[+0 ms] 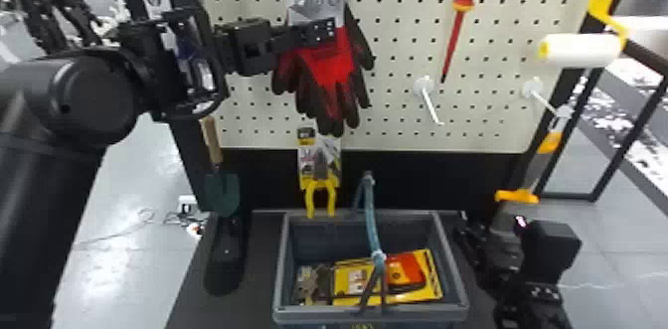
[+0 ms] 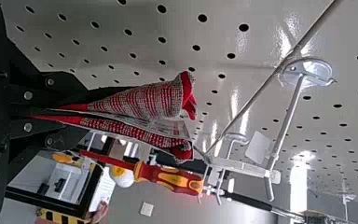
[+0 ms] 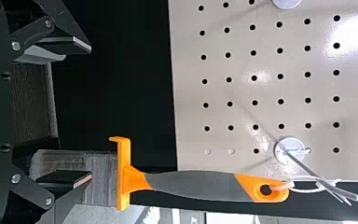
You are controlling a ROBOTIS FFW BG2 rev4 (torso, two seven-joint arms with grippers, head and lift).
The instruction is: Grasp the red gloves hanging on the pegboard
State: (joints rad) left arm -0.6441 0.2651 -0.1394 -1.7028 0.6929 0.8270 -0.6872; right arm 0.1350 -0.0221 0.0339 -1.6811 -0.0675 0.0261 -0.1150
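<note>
The red gloves (image 1: 325, 72), with black fingertips and a printed card at the cuff, hang on the white pegboard (image 1: 497, 104) left of centre. My left gripper (image 1: 318, 34) comes in from the left at cuff height and is shut on the red gloves. In the left wrist view the knit cuffs of the gloves (image 2: 144, 105) are pinched between the two black fingers (image 2: 65, 133), and the left gripper (image 2: 93, 112) stays close to the board. My right gripper (image 3: 77, 112) stands open and holds nothing, parked low at the right beside the basket, facing an orange and grey paintbrush (image 3: 191, 184).
On the board hang a red and yellow screwdriver (image 1: 462, 5), a white paint roller (image 1: 579, 49), one bare hook (image 1: 428, 97), yellow pliers (image 1: 320, 179) and a trowel (image 1: 221, 186). A grey basket (image 1: 283, 263) with yellow packages stands below.
</note>
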